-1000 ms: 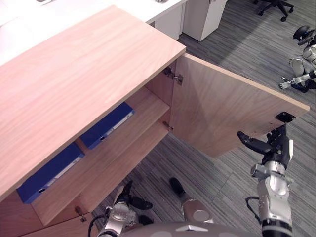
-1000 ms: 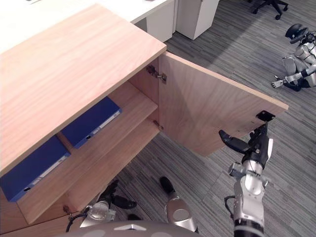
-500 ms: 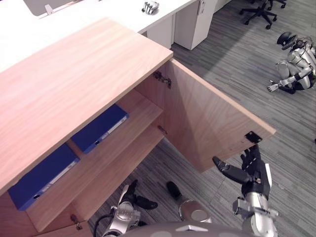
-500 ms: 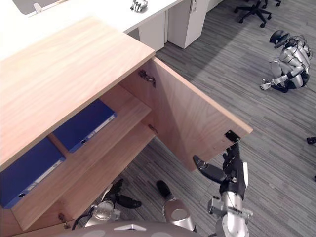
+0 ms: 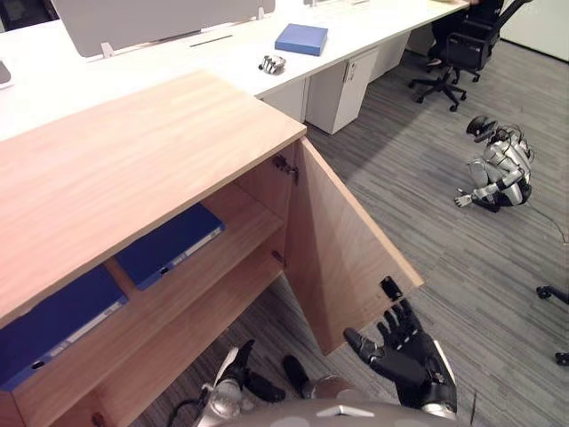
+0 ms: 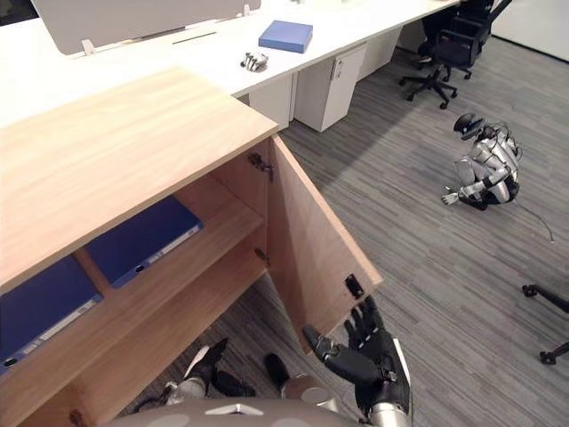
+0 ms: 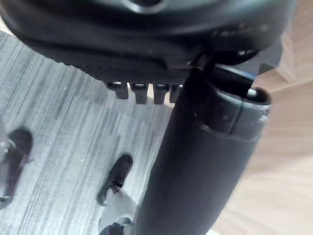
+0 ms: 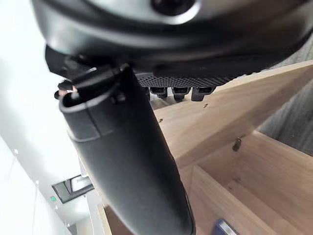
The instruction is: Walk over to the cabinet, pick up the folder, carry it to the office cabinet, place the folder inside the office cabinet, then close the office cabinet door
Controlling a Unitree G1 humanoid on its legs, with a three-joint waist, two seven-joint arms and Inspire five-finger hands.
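**Item 1, office cabinet** [image 5: 133, 169]. Light wood, with one door [image 5: 342, 258] swung wide on its hinges [image 5: 284, 165], free edge toward us. We judge that it stands open because loading looks done and closing is the step in hand.

**Item 2, upper shelf** [image 5: 253, 206]. It holds a blue folder [image 5: 169, 245] lying flat at the door end. A second blue folder [image 5: 53, 320] lies beyond a short upright divider [image 5: 114, 267]. We cannot tell which of the two is the task's. Either way it lies inside the cabinet and in neither hand. We read the flat storage as a fit for the low shelf height.

**Item 3, lower compartment** [image 5: 204, 311]. Bare boards, and we make out no contents in the part that shows.

**Item 4, right hand** [image 5: 404, 356]. Released, fingers straight and spread, grasping nothing. It is raised just beside the door's upper outer corner, under a small black fitting [image 5: 389, 286] on that edge. We cannot confirm contact. We judge that it is set there to push the panel shut.

**Item 5, left hand** [image 5: 233, 378]. Low by the cabinet's base, relaxed and holding nothing.

**Item 6, white tabletop** [image 5: 204, 58]. It stands behind the cabinet and carries a flat blue box [image 5: 300, 38] and a small metal object [image 5: 272, 63]. We count neither as part of the task.
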